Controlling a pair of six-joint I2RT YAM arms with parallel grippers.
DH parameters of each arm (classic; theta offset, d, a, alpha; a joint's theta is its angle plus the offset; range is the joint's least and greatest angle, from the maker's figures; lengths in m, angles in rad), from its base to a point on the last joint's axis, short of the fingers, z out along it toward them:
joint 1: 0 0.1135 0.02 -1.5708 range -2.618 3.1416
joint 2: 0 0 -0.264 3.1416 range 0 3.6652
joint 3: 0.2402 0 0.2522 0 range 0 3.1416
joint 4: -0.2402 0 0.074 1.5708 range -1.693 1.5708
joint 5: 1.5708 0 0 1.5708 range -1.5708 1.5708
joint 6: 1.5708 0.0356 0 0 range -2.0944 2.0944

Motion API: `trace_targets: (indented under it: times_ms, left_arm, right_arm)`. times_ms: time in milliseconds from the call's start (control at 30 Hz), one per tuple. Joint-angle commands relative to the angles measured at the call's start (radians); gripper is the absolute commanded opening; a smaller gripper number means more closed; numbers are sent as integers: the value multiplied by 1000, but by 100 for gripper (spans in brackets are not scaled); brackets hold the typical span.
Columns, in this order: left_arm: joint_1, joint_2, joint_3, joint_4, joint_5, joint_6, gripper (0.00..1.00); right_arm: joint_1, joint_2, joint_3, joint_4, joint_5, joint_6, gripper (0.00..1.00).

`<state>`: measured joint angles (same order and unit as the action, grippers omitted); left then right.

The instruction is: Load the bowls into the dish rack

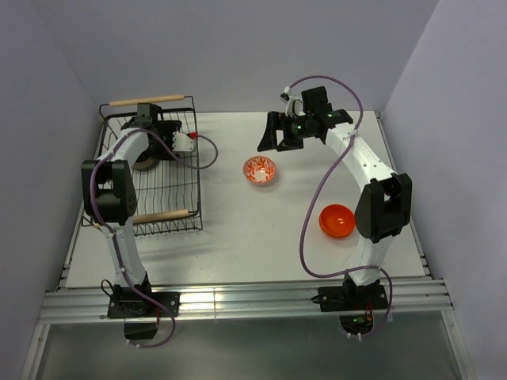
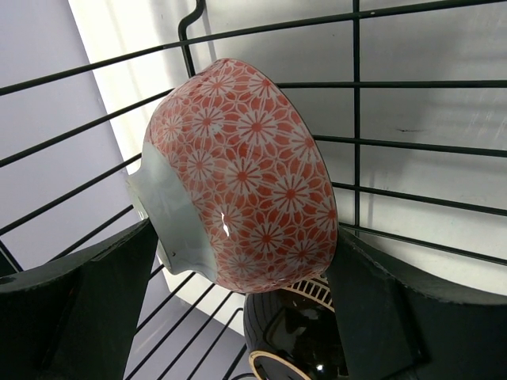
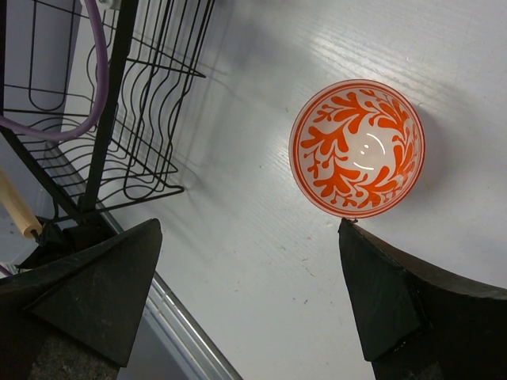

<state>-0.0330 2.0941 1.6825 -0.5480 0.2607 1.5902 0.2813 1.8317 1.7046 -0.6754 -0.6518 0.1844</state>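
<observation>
My left claw (image 2: 245,229) is clenched on a red-and-white flower-patterned bowl (image 2: 253,174). The bowl is tipped on its side among the wires of the dish rack (image 1: 170,190), which stands at the upper left of the top view. Just below it sits a dark glossy bowl (image 2: 297,344). My right claw (image 3: 249,226) is spread wide above the surface (image 3: 261,119). A white bowl with orange leaves (image 3: 356,149) lies upright at the upper right of that wrist view. A plain orange bowl (image 1: 337,221) rests at the right of the top view, near my right arm.
</observation>
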Motion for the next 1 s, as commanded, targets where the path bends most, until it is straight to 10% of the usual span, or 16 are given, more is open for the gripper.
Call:
trace_targets:
  times_ms: [0, 967]
  left_arm:
    - [-27, -29, -41, -101, 14, 22, 89]
    - [-42, 43, 63, -207, 21, -10, 93]
  right_arm:
    - [-8, 3, 56, -12, -17, -14, 99]
    - [-8, 6, 41, -4, -22, -8, 99]
